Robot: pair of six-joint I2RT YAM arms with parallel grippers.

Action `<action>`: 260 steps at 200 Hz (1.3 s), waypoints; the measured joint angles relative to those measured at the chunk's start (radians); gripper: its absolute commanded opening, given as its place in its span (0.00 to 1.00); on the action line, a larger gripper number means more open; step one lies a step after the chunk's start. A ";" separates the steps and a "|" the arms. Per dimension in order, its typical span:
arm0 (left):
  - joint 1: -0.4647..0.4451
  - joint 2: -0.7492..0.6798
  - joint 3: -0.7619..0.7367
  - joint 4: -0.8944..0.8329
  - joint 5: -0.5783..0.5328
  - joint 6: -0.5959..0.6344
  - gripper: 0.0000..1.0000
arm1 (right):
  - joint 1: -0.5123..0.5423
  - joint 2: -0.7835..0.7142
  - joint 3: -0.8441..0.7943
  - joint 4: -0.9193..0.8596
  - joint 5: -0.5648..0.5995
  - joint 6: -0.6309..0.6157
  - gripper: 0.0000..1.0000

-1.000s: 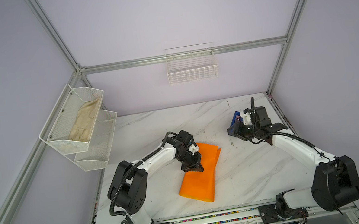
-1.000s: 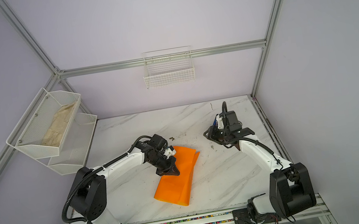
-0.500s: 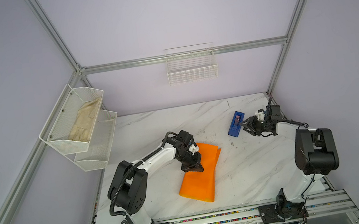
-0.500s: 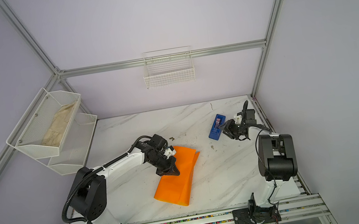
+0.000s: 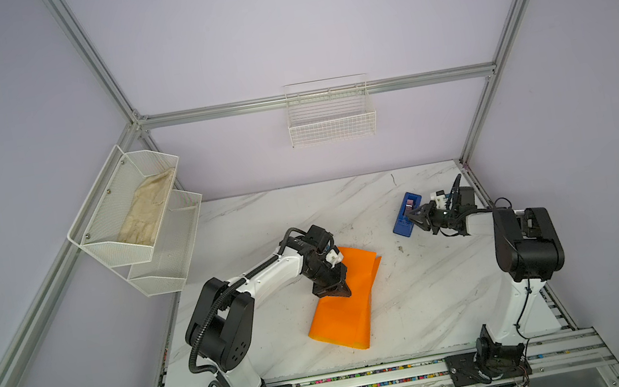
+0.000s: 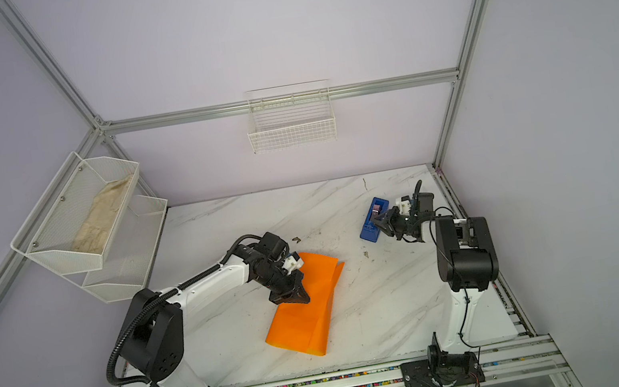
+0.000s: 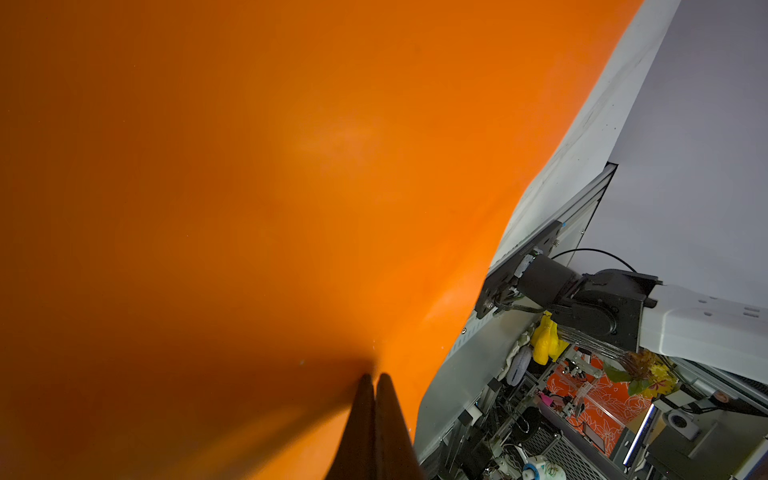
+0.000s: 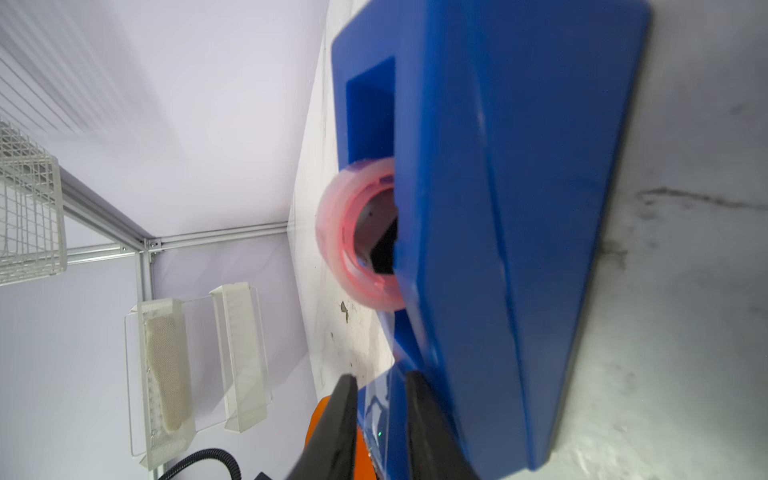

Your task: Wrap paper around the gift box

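The orange paper [image 5: 344, 315] [image 6: 303, 322] lies folded over in the middle of the marble table and fills the left wrist view [image 7: 249, 187]. The gift box is hidden. My left gripper [image 5: 338, 291] [image 6: 295, 298] [image 7: 372, 376] is shut, with its tips pressed down on the paper's upper part. At the back right, my right gripper [image 5: 412, 218] [image 6: 379, 223] [image 8: 380, 376] sits low at the near end of the blue tape dispenser [image 5: 407, 208] [image 6: 372, 218] [image 8: 519, 208]. Its jaws stand narrowly apart around a clear tape strip there. The pink tape roll [image 8: 353, 249] sits in the dispenser.
A white wire basket [image 5: 332, 123] hangs on the back wall. A two-tier mesh shelf [image 5: 167, 263] on the left wall holds a beige cloth [image 5: 146, 212]. Small scraps dot the marble table [image 5: 420, 290] near the dispenser.
My right arm has folded back and lowered its gripper to the dispenser's near end, and its jaws have narrowed. The left arm and the paper have not moved.
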 measured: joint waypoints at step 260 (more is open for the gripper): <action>0.000 0.000 0.000 -0.001 -0.002 0.000 0.02 | 0.182 -0.270 -0.298 -0.085 0.139 -0.003 0.00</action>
